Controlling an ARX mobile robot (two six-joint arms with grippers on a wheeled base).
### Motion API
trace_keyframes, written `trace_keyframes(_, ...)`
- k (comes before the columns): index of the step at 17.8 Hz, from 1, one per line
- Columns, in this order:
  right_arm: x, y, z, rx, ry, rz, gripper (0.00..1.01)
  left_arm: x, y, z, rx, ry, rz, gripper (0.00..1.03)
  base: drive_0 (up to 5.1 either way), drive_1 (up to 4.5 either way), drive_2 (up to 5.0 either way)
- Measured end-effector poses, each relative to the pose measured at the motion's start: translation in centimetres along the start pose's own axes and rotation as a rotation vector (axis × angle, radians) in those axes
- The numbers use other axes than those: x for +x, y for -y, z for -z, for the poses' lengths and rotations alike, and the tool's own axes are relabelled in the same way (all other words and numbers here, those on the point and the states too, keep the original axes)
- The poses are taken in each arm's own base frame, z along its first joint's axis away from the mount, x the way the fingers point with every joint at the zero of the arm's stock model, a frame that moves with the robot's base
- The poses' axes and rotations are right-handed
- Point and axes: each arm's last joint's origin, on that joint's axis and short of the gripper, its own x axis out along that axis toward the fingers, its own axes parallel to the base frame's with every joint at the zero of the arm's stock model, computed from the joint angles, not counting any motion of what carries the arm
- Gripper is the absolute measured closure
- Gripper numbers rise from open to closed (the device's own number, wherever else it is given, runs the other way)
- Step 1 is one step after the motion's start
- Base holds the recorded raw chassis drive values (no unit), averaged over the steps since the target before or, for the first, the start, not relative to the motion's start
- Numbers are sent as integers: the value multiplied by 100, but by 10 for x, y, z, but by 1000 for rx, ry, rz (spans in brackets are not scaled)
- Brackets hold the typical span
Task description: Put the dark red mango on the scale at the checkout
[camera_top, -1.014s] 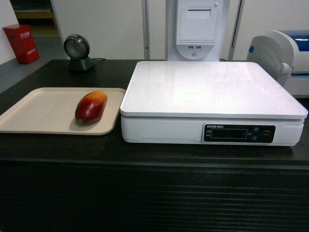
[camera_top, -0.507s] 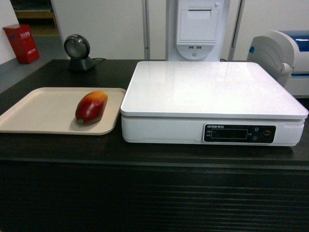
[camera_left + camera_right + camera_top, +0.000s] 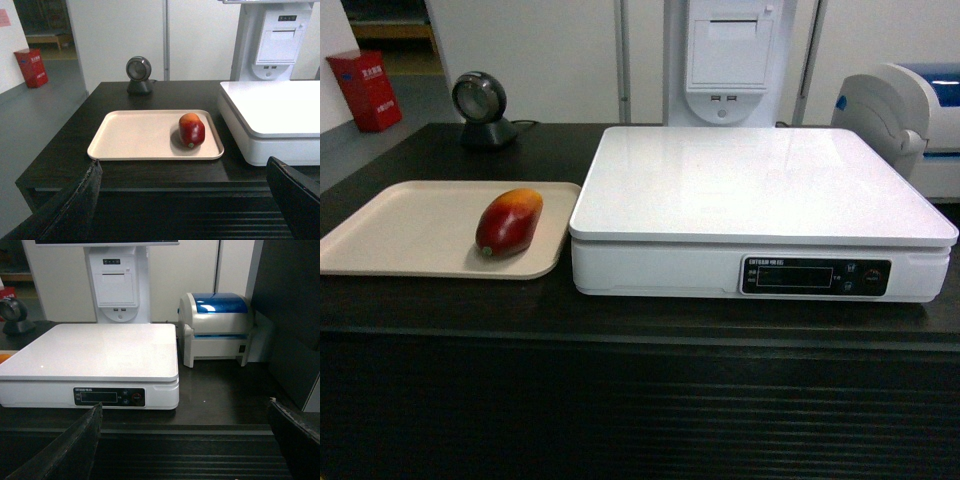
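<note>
Lying on the right half of the beige tray near its right edge: dark red mango, left of the scale on the checkout. Held well apart, off everything: fingers of left gripper and right gripper.

No visible change, dark red mango unmoved on tray
</note>
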Motion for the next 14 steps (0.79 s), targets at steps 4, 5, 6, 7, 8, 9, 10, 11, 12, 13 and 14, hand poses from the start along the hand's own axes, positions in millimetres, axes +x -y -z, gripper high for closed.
trace_keyframes(4,0,0,0,0,0,0,3,0,0,0,0,0,0,5,0,0,0)
trace_keyframes(5,0,0,0,0,0,0,3,0,0,0,0,0,0,5,0,0,0)
trace_keyframes(6,0,0,0,0,0,0,3,0,0,0,0,0,0,5,0,0,0)
trace_keyframes(7,0,0,0,0,0,0,3,0,1,2,40,-114,-78,5,0,0,0)
trace_keyframes(8,0,0,0,0,-1,0,3,3,2,-1,112,-220,-160,5,0,0,0)
trace_keyframes(9,0,0,0,0,1,0,3,5,-2,-6,153,-226,-247,5,0,0,0)
trace_keyframes(10,0,0,0,0,-2,-1,3,7,-8,-15,170,-190,-293,5,0,0,0)
trace_keyframes(11,0,0,0,0,0,0,3,9,-11,-23,173,-159,-293,5,0,0,0)
trace_keyframes(12,0,0,0,0,0,0,3,15,-16,-27,178,-150,-274,5,0,0,0)
trace_keyframes(13,0,0,0,0,0,0,3,22,-21,-26,181,-165,-257,5,0,0,0)
trace_keyframes(14,0,0,0,0,-1,0,3,32,-24,-29,176,-161,-222,5,0,0,0)
